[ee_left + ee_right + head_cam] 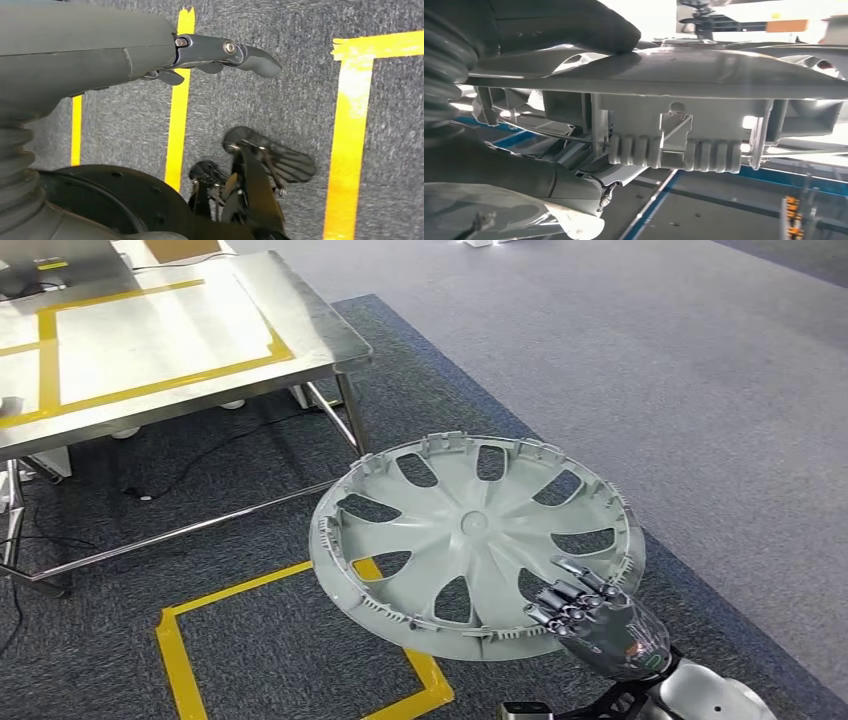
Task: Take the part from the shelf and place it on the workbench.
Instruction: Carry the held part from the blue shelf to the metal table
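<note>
— Nearest first?
— Right hand [597, 622], low and to the right in the head view, clamped on the rim of the grey wheel cover [470, 540]: fingers [565, 600] over its ribbed inner face. In the right wrist view, thumb [574, 25] on one face of the wheel cover [704, 75], fingers [539, 182] under the clipped rim.

— And the cover itself?
— Held in the air, tilted, inner side facing the head camera. Over dark carpet [260, 650] and the corner of a yellow floor marking [180, 640] (a taped square, partly hidden by the cover). Well apart from the workbench.

— Left hand?
— Left hand [210, 55] hanging over carpet [295, 90] crossed by yellow tape lines [350, 125]. Holding nothing, fingers stretched out.

— Farther off?
— Steel workbench [300, 350] at upper left, top outlined with yellow tape [150, 385]. Black cable [200, 465] on the carpet beneath. Beyond, lighter grey floor [650, 340].
</note>
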Motion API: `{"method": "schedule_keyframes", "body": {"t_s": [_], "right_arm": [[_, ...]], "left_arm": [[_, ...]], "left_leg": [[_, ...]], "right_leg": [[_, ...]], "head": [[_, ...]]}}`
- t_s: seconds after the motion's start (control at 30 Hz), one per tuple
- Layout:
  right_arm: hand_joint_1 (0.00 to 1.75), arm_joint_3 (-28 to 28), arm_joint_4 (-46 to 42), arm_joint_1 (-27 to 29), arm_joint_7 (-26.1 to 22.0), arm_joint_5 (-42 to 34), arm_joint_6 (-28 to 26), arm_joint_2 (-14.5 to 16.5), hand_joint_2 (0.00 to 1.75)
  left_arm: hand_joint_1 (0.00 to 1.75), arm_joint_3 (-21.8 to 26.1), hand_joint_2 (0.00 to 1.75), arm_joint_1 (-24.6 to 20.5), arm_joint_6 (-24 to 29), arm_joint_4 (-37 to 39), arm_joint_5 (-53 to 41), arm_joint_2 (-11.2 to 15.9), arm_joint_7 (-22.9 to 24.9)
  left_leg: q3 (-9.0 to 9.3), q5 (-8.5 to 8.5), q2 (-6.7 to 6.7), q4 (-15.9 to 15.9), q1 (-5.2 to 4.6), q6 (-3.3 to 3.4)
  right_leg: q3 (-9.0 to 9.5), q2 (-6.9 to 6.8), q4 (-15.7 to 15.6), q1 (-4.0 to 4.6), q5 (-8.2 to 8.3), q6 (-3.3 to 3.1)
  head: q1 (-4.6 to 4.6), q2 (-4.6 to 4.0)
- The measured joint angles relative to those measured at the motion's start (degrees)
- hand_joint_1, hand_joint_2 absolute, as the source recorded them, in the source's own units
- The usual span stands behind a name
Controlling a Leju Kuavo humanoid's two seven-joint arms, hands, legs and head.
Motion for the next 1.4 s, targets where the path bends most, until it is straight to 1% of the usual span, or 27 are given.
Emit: {"method": "schedule_keyframes", "body": {"t_s": [0.03,0.07,0.1,0.13,0.17,0.2,0.23,0.3,0.33,0.37,0.4,0.43,0.5,0.53,0.57,0.63,0.73,0.93,1.0,1.1,1.17,1.2,1.23,1.3,1.33,1.37,1.4], "right_arm": [[1.75,0.0,0.0,0.0,0.0,0.0,0.0,0.0,1.75],[1.75,0.0,0.0,-0.1,0.0,0.0,0.0,0.0,1.75],[1.75,0.0,0.0,-0.2,0.0,-0.1,0.0,0.0,1.75],[1.75,0.0,0.0,-0.3,-0.1,-0.1,0.0,0.0,1.75],[1.75,0.1,0.0,-0.5,-0.2,-0.1,0.0,0.0,1.75],[1.75,0.1,-0.1,-0.6,-0.2,-0.1,0.0,0.0,1.75],[1.75,0.1,-0.1,-0.6,-0.2,-0.1,0.0,0.0,1.75],[1.75,0.1,-0.1,-0.6,-0.3,-0.1,0.0,0.0,1.75],[1.75,0.1,-0.1,-0.6,-0.2,-0.1,0.0,0.0,1.75],[1.75,0.2,-0.1,-0.6,-0.3,-0.1,0.0,0.0,1.75],[1.75,0.2,-0.1,-0.5,-0.3,-0.1,0.0,0.0,1.75],[1.75,0.2,-0.1,-0.5,-0.3,-0.1,0.0,0.0,1.75],[1.75,0.2,-0.1,-0.5,-0.3,-0.2,0.0,0.0,1.75],[1.75,0.2,-0.1,-0.6,-0.2,-0.3,0.0,0.0,1.75],[1.75,0.2,0.0,-0.7,-0.1,-0.5,0.0,-0.1,1.75],[1.75,0.3,0.0,-1.0,0.0,-1.1,0.0,-0.1,1.75],[1.75,0.3,0.1,-1.1,-0.1,-1.8,0.0,-0.1,1.75],[1.75,0.3,0.0,-1.0,-1.7,-2.1,0.0,-0.1,1.75],[1.75,0.2,0.0,-1.0,-1.9,-2.0,0.0,-0.1,1.75],[1.75,0.2,0.0,-0.9,-2.0,-2.0,0.0,-0.1,1.75],[1.75,0.1,0.0,-0.9,-2.1,-1.9,0.0,-0.1,1.75],[1.75,0.1,0.0,-0.9,-2.1,-2.0,0.0,-0.1,1.75],[1.75,-0.1,0.0,-0.9,-2.1,-2.1,0.0,-0.1,1.75],[1.75,-0.3,0.1,-1.1,-2.3,-2.5,0.0,-0.1,1.75],[1.75,-0.4,0.2,-1.1,-2.4,-2.7,0.0,0.0,1.75],[1.75,-0.5,0.3,-1.1,-2.5,-2.8,0.0,0.0,1.75],[1.75,-0.6,0.4,-1.2,-2.5,-2.8,0.0,0.0,1.75]], "left_arm": [[0.00,0.0,1.75,-0.1,0.0,0.0,0.0,0.0,0.0],[0.00,0.0,1.75,-0.2,0.0,0.0,-0.1,0.0,0.0],[0.00,0.1,1.75,-0.2,0.0,0.0,-0.1,0.0,-0.1],[0.00,0.1,1.75,-0.2,0.0,0.0,-0.1,0.0,-0.2],[0.00,0.1,1.75,-0.1,0.0,0.0,-0.2,0.0,-0.3],[0.00,0.2,1.75,-0.1,0.0,0.0,-0.2,0.0,-0.4],[0.00,0.2,1.75,-0.1,0.0,0.0,-0.2,0.1,-0.4],[0.00,0.2,1.75,-0.2,0.1,0.0,-0.3,0.0,-0.5],[0.00,0.2,1.75,-0.3,0.1,0.0,-0.5,0.0,-0.5],[0.00,0.2,1.75,-0.3,0.2,0.0,-0.6,0.0,-0.5],[0.00,0.2,1.75,-0.3,0.3,0.0,-0.7,-0.1,-0.4],[0.00,0.2,1.75,-0.3,0.4,0.0,-0.7,-0.1,-0.3],[0.00,0.2,1.75,-0.3,0.5,0.0,-0.8,-0.1,0.0],[0.00,0.2,1.75,-0.3,0.5,0.0,-0.8,-0.1,0.1],[0.00,0.2,1.75,-0.3,0.5,0.0,-0.8,-0.1,0.1],[0.00,0.2,1.75,-0.2,0.5,0.0,-0.9,0.0,0.3],[0.00,0.2,1.75,0.0,0.4,0.0,-1.0,0.0,0.4],[0.00,0.2,1.75,-0.1,0.4,0.0,-1.1,0.0,0.4],[0.00,0.2,1.75,-0.1,0.4,0.0,-1.2,0.0,0.4],[0.00,0.2,1.75,-0.1,0.4,0.0,-1.3,0.2,0.3],[0.00,0.2,1.75,-0.2,0.4,0.0,-1.4,0.0,0.3],[0.00,0.2,1.75,-0.2,0.4,0.0,-1.4,-0.1,0.3],[0.00,0.2,1.75,-0.2,0.4,0.0,-1.4,-0.1,0.2],[0.00,0.2,1.75,-0.3,0.4,0.0,-1.4,-0.2,0.2],[0.00,0.2,1.75,-0.2,0.4,0.0,-1.4,-0.3,0.2],[0.00,0.2,1.75,-0.2,0.4,0.0,-1.4,-0.3,0.2],[0.00,0.2,1.75,-0.2,0.4,0.0,-1.4,-0.3,0.2]], "left_leg": [[1.37,0.98,1.24,-3.0,-0.32,0.36],[2.14,1.24,2.23,-4.8,-0.65,0.71],[2.33,0.89,2.49,-5.4,-0.95,0.99],[2.39,0.84,1.90,-5.8,-1.03,1.34],[2.58,0.91,1.25,-6.1,-0.91,1.69],[2.86,0.98,0.53,-6.5,-0.75,2.07],[3.14,1.08,-0.19,-6.9,-0.54,2.46],[3.40,1.08,-1.71,-7.2,-0.36,3.00],[3.42,1.03,-2.56,-7.1,-0.39,3.15],[3.48,0.94,-3.43,-7.1,-0.44,3.25],[3.61,0.86,-4.33,-7.1,-0.48,3.28],[3.82,0.76,-5.28,-7.1,-0.50,3.23],[4.28,0.44,-6.85,-7.0,-0.52,3.00],[4.31,0.26,-7.48,-6.8,-0.55,2.82],[4.21,0.16,-7.89,-6.6,-0.55,2.61],[3.94,0.15,-8.33,-6.4,-0.54,2.58],[4.19,0.21,-8.29,-6.7,-0.51,2.80],[4.68,0.10,-8.14,-7.2,-0.51,2.43],[4.70,-0.01,-8.14,-7.2,-0.54,2.26],[4.74,-0.19,-7.98,-7.1,-0.71,2.66],[5.50,0.24,-7.66,-8.4,-0.38,3.02],[6.02,0.49,-7.43,-9.2,-0.19,3.20],[6.51,0.67,-7.20,-9.8,0.00,3.32],[6.85,0.46,-6.74,-10.0,-0.03,3.42],[6.91,0.26,-6.57,-9.9,-0.03,3.37],[7.04,0.04,-6.46,-9.8,-0.02,3.27],[7.24,-0.23,-6.42,-9.7,0.02,3.11]], "right_leg": [[0.28,-0.55,0.0,0.15,-0.32,0.29],[0.58,-1.16,-0.2,0.32,-0.56,0.56],[0.85,-1.80,-0.4,0.47,-0.72,0.83],[1.34,-2.49,-0.6,0.55,-0.84,1.12],[1.68,-2.67,-0.8,0.48,-1.06,1.41],[1.70,-1.82,-0.5,0.38,-1.57,1.63],[1.09,-0.33,1.0,0.31,-2.52,1.80],[-2.54,3.23,7.7,0.26,-5.47,1.85],[-5.00,4.07,11.7,0.30,-6.71,1.87],[-7.06,4.46,14.5,0.32,-7.09,1.88],[-8.25,4.64,15.3,0.35,-6.26,1.84],[-8.21,4.80,13.6,0.36,-4.17,1.74],[-5.91,5.97,6.3,0.32,0.88,1.39],[-4.62,6.72,2.8,0.28,2.35,1.22],[-3.73,7.35,0.7,0.26,2.93,1.07],[-3.03,7.72,-0.5,0.27,2.87,1.11],[-2.85,7.75,-0.5,0.35,2.93,1.11],[-2.62,7.85,-0.5,0.44,2.70,0.63],[-2.57,7.87,-0.6,0.33,2.69,0.67],[-2.42,8.08,-1.0,0.16,2.74,1.02],[-2.56,7.73,-0.9,0.32,2.61,1.25],[-3.09,7.18,0.1,0.44,2.02,1.32],[-4.26,6.48,2.3,0.52,0.93,1.39],[-8.13,5.50,9.3,0.45,-2.05,1.69],[-9.99,5.33,12.3,0.40,-2.91,1.89],[-11.01,5.27,13.6,0.34,-2.76,2.08],[-10.84,5.24,12.7,0.28,-1.45,2.23]], "head": [[-0.03,-0.01],[-0.02,-0.01],[-0.04,-0.01],[-0.07,-0.01],[-0.03,0.00],[0.02,0.00],[0.16,-0.01],[0.57,-0.02],[0.72,-0.02],[0.78,-0.01],[0.79,-0.01],[0.80,-0.01],[0.83,-0.02],[0.84,-0.02],[0.85,-0.02],[0.81,-0.01],[0.79,0.01],[0.77,-0.01],[0.77,-0.01],[0.75,-0.01],[0.82,-0.01],[0.93,-0.01],[1.08,-0.01],[1.30,-0.02],[1.36,-0.02],[1.36,-0.02],[1.36,-0.02]]}}
